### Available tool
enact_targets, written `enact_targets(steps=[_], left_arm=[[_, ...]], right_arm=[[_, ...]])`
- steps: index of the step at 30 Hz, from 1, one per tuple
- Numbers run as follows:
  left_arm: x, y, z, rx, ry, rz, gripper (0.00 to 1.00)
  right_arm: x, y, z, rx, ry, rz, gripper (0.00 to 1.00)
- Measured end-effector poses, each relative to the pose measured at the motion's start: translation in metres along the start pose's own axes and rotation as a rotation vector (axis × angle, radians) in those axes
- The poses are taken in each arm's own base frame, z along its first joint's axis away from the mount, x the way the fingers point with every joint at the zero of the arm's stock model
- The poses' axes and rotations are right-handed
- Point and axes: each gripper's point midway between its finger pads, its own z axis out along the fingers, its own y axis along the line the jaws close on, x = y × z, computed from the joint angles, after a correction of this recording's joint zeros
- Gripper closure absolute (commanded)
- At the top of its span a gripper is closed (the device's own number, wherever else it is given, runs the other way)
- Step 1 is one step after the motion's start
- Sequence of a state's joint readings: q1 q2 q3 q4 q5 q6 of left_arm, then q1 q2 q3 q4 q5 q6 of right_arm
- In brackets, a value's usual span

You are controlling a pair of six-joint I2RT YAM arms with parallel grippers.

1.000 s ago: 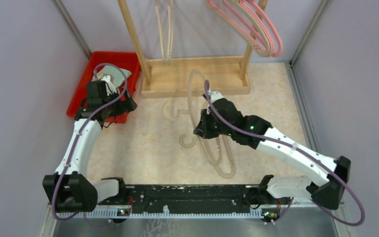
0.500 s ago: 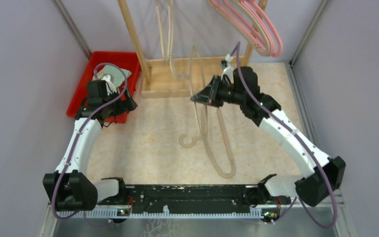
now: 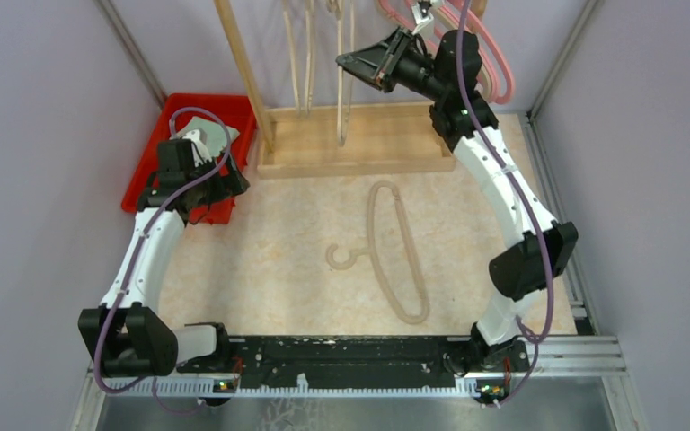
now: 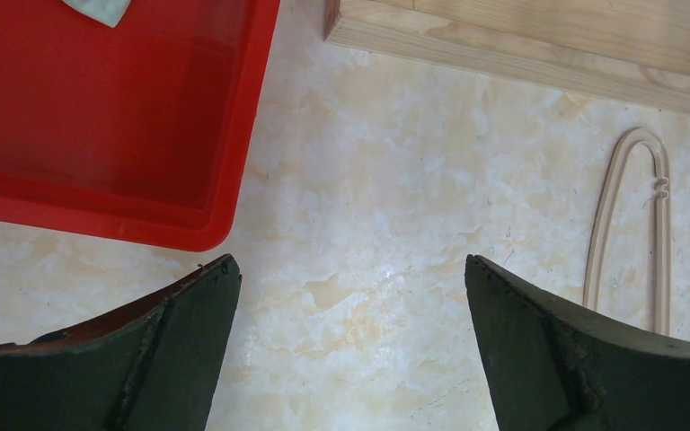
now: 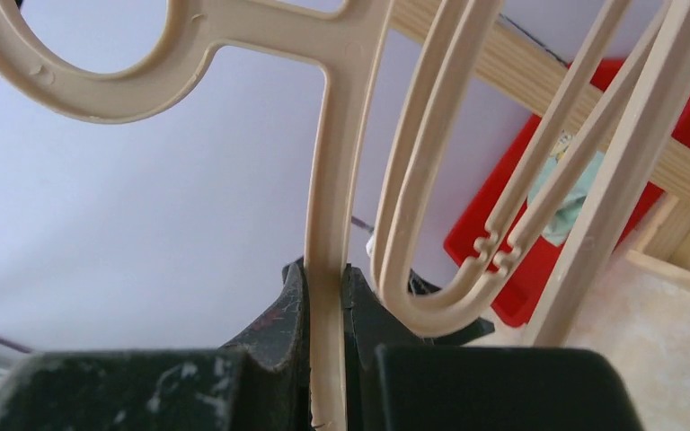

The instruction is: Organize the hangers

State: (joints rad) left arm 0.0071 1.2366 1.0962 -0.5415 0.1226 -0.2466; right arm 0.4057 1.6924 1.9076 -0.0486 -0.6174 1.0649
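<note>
My right gripper [image 3: 346, 62] is raised high by the wooden rack's top and is shut on a beige hanger [image 3: 341, 99] that hangs down from it. In the right wrist view the fingers [image 5: 326, 283] clamp that hanger's shoulder bar just beside its hook's neck. Two more beige hangers [image 3: 298, 63] hang on the rack to its left, and they also show in the right wrist view [image 5: 431, 224]. Pink hangers [image 3: 490, 54] hang at the rack's right end. Another beige hanger [image 3: 397, 256] lies flat on the table and also shows in the left wrist view [image 4: 633, 224]. My left gripper [image 3: 214, 199] is open and empty [image 4: 350, 269] above the table by the red bin.
A red bin [image 3: 157, 144] with a pale cloth in it stands at the back left; it also shows in the left wrist view [image 4: 99, 117]. The light wooden rack's base [image 3: 359, 144] and posts [image 3: 238, 63] stand at the back. Grey walls close in both sides.
My right arm has lifted the beige hanger off the table and carried it up and back to the rack's top. The left arm has not moved.
</note>
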Motion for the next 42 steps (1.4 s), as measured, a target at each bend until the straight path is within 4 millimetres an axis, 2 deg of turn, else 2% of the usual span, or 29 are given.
enact_targets(steps=[2,8,10,12,17,21,23,25,27,29,30,31,32,33,34,40,42], left_arm=[[-0.002,0.000,0.001,-0.001,0.000,0.000,0.00],[-0.005,0.001,0.003,-0.013,-0.004,0.002,0.00],[-0.005,0.002,0.004,-0.018,-0.003,0.004,0.00],[-0.005,0.004,0.005,-0.023,-0.001,0.003,0.00],[-0.005,0.005,0.006,-0.030,0.000,0.003,0.00],[-0.005,0.007,0.007,-0.035,0.000,0.003,0.00],[-0.005,0.008,0.007,-0.036,0.000,0.004,0.00],[-0.005,0.008,0.007,-0.039,-0.001,0.006,0.00],[-0.005,0.009,0.007,-0.040,-0.001,0.007,0.00],[-0.006,0.009,0.007,-0.043,-0.002,0.007,0.00],[-0.006,0.010,0.007,-0.043,-0.002,0.008,0.00],[-0.006,0.010,0.007,-0.044,-0.002,0.008,0.00],[-0.006,0.010,0.007,-0.044,-0.002,0.009,0.00],[-0.006,0.010,0.007,-0.044,-0.002,0.009,0.00],[-0.006,0.010,0.007,-0.044,-0.002,0.009,0.00],[-0.006,0.010,0.007,-0.043,-0.002,0.009,0.00],[-0.006,0.010,0.007,-0.043,-0.002,0.009,0.00]], right_arm=[[-0.011,-0.008,0.010,-0.015,-0.019,0.039,1.00],[-0.032,-0.050,0.050,-0.001,-0.055,0.204,1.00],[-0.041,-0.056,0.060,-0.001,-0.078,0.243,1.00],[-0.051,-0.054,0.067,-0.014,-0.102,0.268,1.00],[-0.059,-0.043,0.071,-0.034,-0.107,0.323,1.00],[-0.060,-0.044,0.070,-0.038,-0.120,0.346,1.00],[-0.057,-0.050,0.068,-0.026,-0.128,0.380,1.00],[-0.053,-0.067,0.064,0.024,-0.148,0.450,1.00],[-0.056,-0.081,0.062,0.045,-0.181,0.481,1.00],[-0.061,-0.084,0.055,0.042,-0.203,0.491,1.00],[-0.062,-0.083,0.053,0.043,-0.210,0.492,0.93],[-0.063,-0.081,0.049,0.043,-0.214,0.492,0.81],[-0.063,-0.078,0.048,0.042,-0.213,0.491,0.60],[-0.064,-0.076,0.046,0.041,-0.212,0.487,0.47],[-0.064,-0.076,0.045,0.045,-0.210,0.480,0.39],[-0.053,-0.094,0.039,0.135,-0.178,0.423,0.15],[-0.043,-0.098,0.028,0.182,-0.169,0.394,0.12]])
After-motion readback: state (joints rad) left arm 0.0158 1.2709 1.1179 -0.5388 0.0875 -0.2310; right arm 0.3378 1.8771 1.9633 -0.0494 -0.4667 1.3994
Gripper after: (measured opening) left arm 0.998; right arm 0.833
